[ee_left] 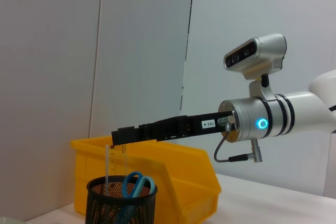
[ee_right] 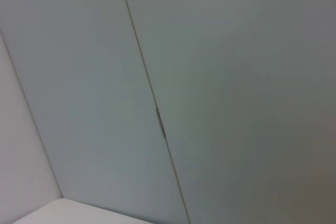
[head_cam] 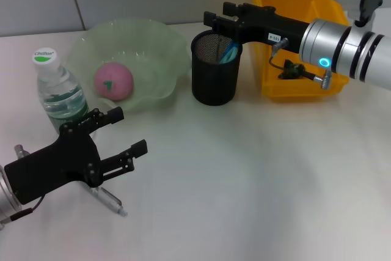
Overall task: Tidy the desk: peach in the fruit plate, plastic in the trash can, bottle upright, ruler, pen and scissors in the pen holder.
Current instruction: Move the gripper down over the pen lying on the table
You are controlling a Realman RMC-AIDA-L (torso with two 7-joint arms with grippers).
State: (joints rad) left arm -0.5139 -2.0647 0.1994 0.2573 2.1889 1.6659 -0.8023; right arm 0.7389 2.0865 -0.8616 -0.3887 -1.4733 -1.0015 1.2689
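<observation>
The pink peach (head_cam: 113,80) lies in the pale green fruit plate (head_cam: 160,44). Left of the plate, the bottle (head_cam: 56,90) stands upright. Blue scissors (head_cam: 228,52) and a clear ruler (ee_left: 116,167) stand in the black mesh pen holder (head_cam: 214,84). My right gripper (head_cam: 219,15) hovers open just above the holder, and the ruler's top end sits right under its tips. Near the front left, the pen (head_cam: 107,199) lies on the table. My left gripper (head_cam: 128,131) is open above it, not touching it. A dark crumpled item (head_cam: 292,69) lies in the yellow trash can (head_cam: 269,84).
The trash can stands directly right of the pen holder, under my right forearm. The plate, the holder and the bin form a row along the back. White tabletop stretches across the middle and the front right.
</observation>
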